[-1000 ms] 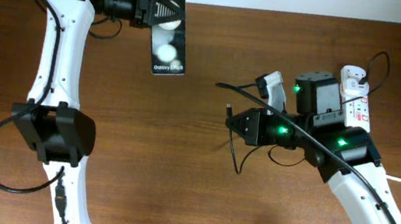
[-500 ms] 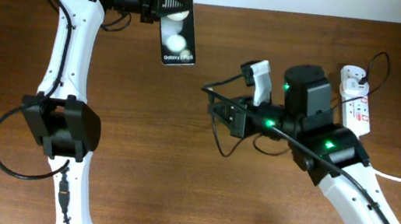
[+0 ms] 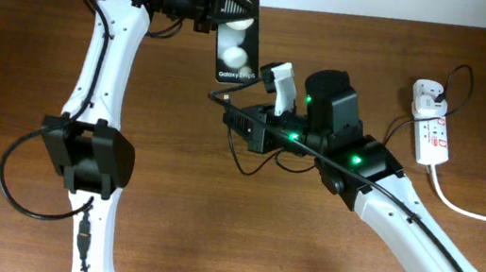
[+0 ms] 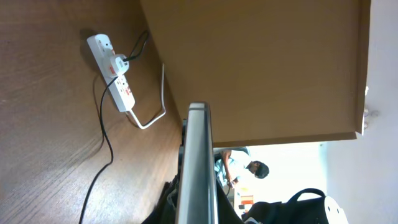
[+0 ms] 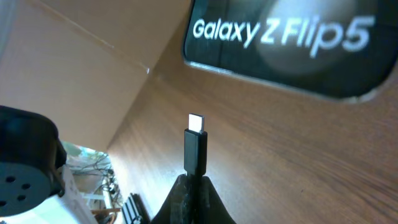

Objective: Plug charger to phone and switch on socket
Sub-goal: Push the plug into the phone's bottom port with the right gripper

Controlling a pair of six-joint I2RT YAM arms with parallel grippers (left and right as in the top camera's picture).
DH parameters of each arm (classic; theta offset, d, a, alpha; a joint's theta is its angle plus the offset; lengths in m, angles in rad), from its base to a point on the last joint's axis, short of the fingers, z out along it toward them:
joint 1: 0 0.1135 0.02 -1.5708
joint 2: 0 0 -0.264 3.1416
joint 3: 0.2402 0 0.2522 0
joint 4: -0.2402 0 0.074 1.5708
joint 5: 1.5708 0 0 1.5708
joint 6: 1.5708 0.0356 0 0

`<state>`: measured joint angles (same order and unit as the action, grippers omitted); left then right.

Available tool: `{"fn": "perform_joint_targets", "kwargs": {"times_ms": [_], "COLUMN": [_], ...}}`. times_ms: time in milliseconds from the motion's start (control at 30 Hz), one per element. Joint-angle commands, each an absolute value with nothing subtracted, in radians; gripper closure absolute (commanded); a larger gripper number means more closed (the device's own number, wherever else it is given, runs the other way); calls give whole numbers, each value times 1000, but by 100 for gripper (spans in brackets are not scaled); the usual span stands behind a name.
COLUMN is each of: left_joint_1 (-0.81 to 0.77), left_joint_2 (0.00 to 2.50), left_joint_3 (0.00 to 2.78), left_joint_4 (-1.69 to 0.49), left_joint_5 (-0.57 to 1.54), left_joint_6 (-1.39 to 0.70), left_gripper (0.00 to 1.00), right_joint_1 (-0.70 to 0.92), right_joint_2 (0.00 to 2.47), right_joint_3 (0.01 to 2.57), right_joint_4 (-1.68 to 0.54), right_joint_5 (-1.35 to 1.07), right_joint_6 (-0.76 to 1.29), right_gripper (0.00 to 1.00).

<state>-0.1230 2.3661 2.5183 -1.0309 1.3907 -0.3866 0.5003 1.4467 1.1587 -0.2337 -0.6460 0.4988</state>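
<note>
Held items: phone [image 3: 238, 48], clenched in left hand [image 3: 206, 2], shifted rightward; charger [image 5: 196, 149], pinched in right hand [image 3: 234, 116], advanced near phone's edge. Insertion likely next.

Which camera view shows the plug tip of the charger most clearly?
The right wrist view: the plug tip stands large and sharp, close to the phone but not yet in it. Overhead it is only a small pale end. The left wrist view shows mainly the phone's edge, not the tip.
</note>
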Motion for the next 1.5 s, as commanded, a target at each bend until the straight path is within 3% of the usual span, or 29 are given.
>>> {"fn": "perform_joint_targets", "kwargs": {"times_ms": [0, 433, 1467], "left_joint_1": [-122, -122, -121], "left_joint_2": [2360, 2360, 2360], "left_joint_3": [2534, 2534, 2534], "left_joint_4": [-1029, -1030, -1033], "left_joint_5": [1405, 1399, 1391], "left_joint_6": [-396, -388, -343], "left_gripper": [100, 100, 100], "right_joint_1": [504, 503, 502], "right_joint_2": [1451, 1451, 1451], "right_joint_3": [1158, 1158, 1158], "right_joint_4": [-226, -193, -183], "right_joint_5": [-588, -485, -486], "right_joint_6": [507, 608, 607], "right_gripper": [96, 96, 96]}}
